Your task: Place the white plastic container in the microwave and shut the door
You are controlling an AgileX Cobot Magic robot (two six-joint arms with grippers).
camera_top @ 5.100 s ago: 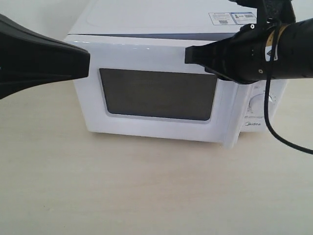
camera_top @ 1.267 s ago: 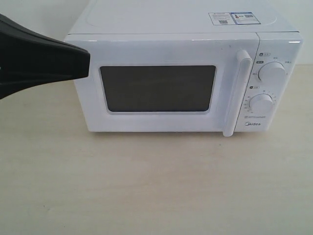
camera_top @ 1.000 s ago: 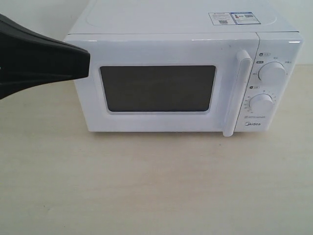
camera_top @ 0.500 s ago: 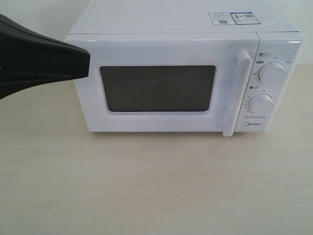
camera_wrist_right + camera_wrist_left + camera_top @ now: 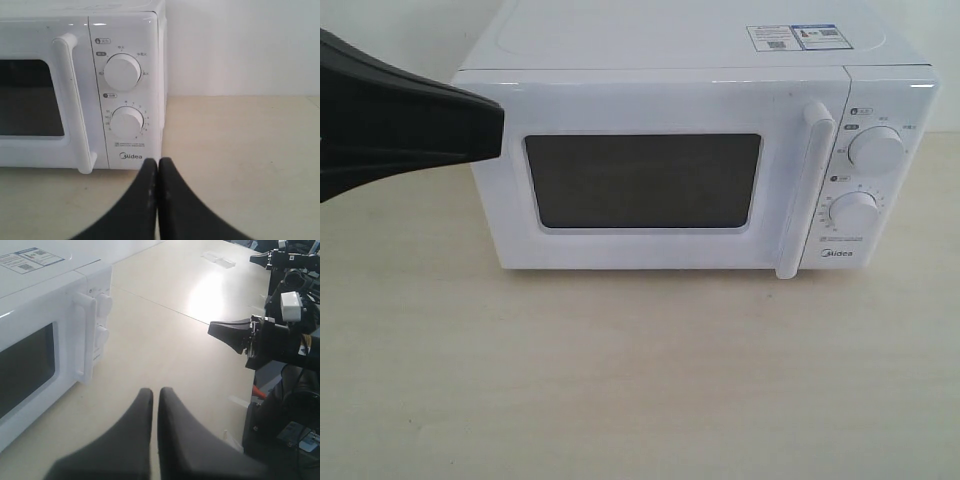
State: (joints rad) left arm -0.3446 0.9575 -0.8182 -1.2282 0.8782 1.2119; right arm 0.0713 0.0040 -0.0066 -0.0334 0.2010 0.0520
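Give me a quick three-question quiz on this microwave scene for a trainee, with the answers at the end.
1. True or false: the microwave door stands open.
2. How many round dials sit beside the handle? A one, B two, C three.
3. Are the left gripper and right gripper open or shut?
Key: 1 false, the door is closed flush. 2 B. 3 both shut, holding nothing.
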